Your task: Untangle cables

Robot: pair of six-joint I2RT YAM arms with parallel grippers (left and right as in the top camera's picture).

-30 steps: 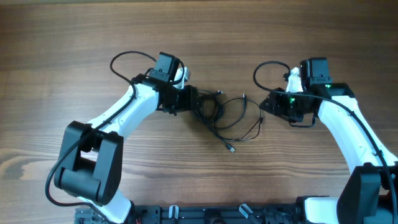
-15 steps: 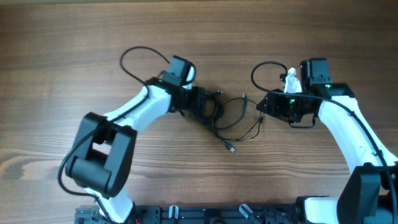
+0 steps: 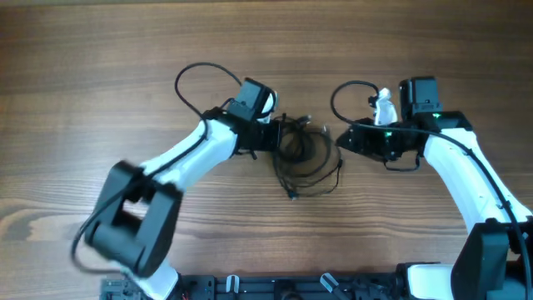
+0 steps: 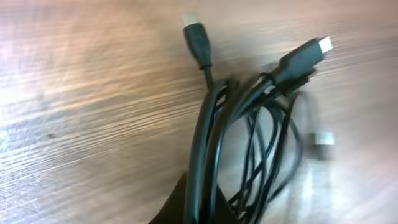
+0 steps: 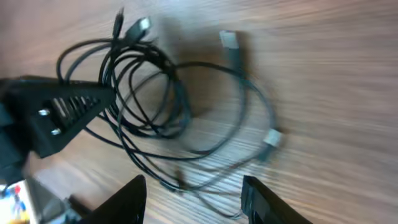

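The brown wooden table (image 4: 93,112) is showing lines and shining a little. The thin black rubbery cables (image 4: 202,140) are looking smooth, with shiny silver metal plug tips (image 4: 324,43).

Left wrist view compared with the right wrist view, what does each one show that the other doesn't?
Only the left wrist: close detail of two dark plugs above the gripped cables. Only the right wrist: the left fingers seen from outside, shut on the bunch, the right fingers open, and loose loops ending in silvery plugs. Both: the same cables on the wooden table.
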